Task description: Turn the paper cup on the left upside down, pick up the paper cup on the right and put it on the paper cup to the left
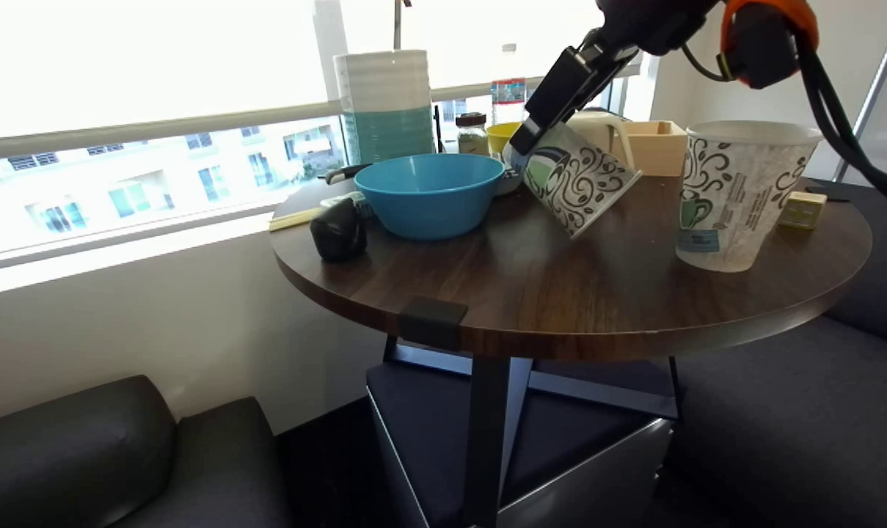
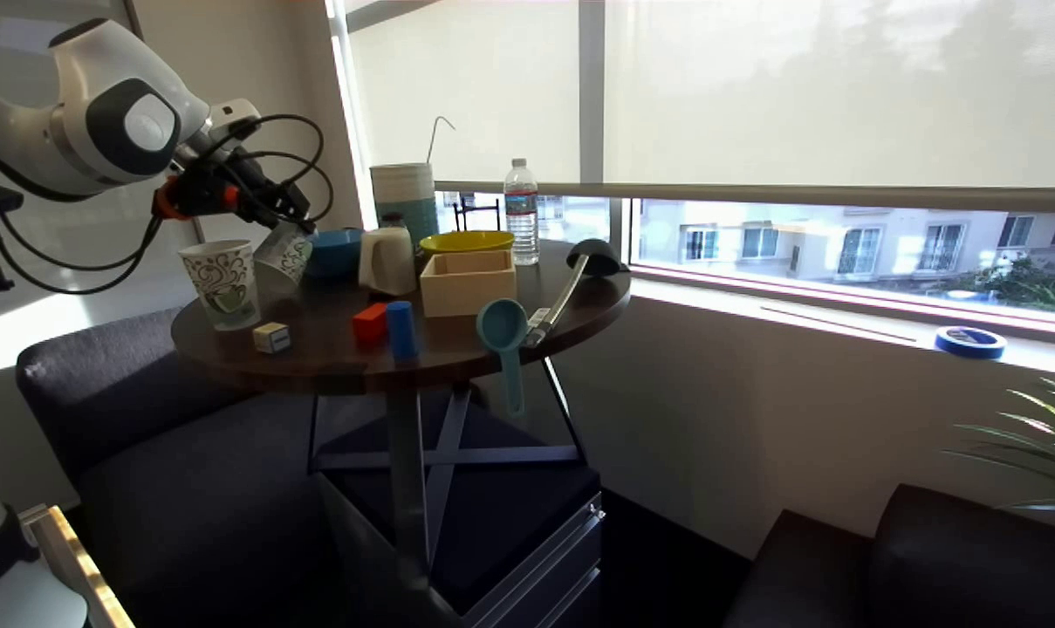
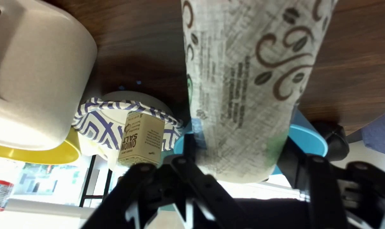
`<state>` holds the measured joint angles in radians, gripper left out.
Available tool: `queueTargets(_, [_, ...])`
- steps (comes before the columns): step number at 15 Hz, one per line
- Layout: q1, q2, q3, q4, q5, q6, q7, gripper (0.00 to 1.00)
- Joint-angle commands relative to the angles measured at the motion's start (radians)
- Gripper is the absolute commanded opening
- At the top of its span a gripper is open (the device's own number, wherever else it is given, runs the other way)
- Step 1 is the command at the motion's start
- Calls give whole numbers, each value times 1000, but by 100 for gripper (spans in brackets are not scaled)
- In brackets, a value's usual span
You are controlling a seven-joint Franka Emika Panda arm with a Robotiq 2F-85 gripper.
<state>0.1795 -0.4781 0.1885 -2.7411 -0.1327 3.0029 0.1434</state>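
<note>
Over the bench (image 1: 546,293), a tilted paper cup (image 1: 584,180) is being held in the pincer (image 3: 239,149). In an exterior view, it is being flanked by a bowl (image 1: 428,202) on the left and an upright paper cup (image 1: 733,198) on the right; the bowl is being backed by a crock (image 1: 384,106). In an exterior view, a box (image 2: 468,292) is being bordered by a pitcher (image 2: 387,262) on the left and backed by a dish (image 2: 468,242); before it, towards the left, a block (image 2: 370,324) and a cylinder (image 2: 402,331) are being borne by the bench.
</note>
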Motion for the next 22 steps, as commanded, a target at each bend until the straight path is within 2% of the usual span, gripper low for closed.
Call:
queueTargets(1, [38,-29,-35,-9,54,44,-54,39])
queueTargets(8, [90,10,-68,-4,94,137,-67,39])
queueTargets(14, [190,50,-144,-5,128,158,-99,39])
queueTargets(16, [177,64,-136,-5,128,176,-91,39])
queueTargets(17, [176,72,-136,-5,127,190,-91,89])
queueTargets(18, [170,77,-133,-5,125,200,-88,90])
queueTargets(20, [162,80,-132,-5,120,213,-86,99])
queueTargets(22, [170,77,-152,-6,89,209,-66,100])
